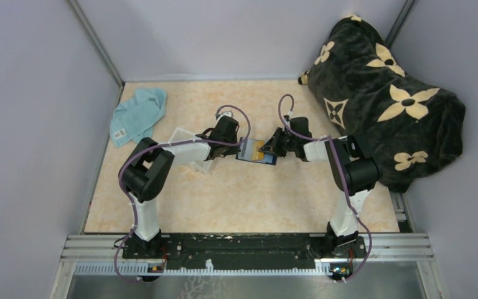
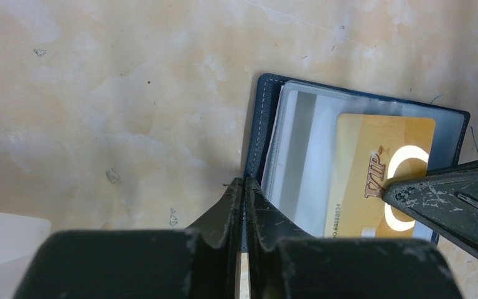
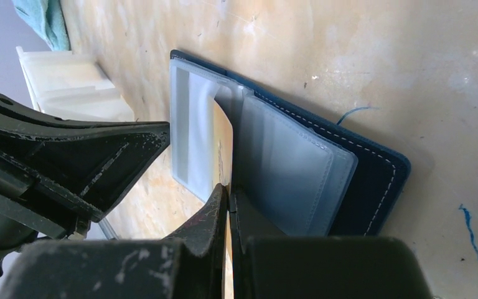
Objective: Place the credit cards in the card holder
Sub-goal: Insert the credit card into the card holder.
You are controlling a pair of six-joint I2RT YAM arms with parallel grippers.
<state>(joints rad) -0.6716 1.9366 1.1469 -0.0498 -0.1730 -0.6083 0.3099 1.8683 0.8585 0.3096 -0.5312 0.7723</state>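
Note:
The card holder (image 1: 256,152), a navy-blue wallet with clear sleeves, lies open on the table between both grippers. My left gripper (image 1: 239,148) is shut on its stitched blue cover edge (image 2: 258,124), the tips (image 2: 244,182) pinching it. A gold credit card (image 2: 373,149) marked VIP sits partly inside a clear sleeve. My right gripper (image 1: 267,148) is shut on that card, which shows edge-on (image 3: 223,140) between its tips (image 3: 229,190) and runs into the sleeve. The right fingers (image 2: 448,199) lie over the card. A white card with a grey stripe also shows in a clear sleeve.
A clear plastic tray (image 1: 190,149) stands just behind the left arm, and a teal cloth (image 1: 138,114) lies at the back left. A dark flowered blanket (image 1: 383,93) fills the back right corner. Grey walls close in both sides.

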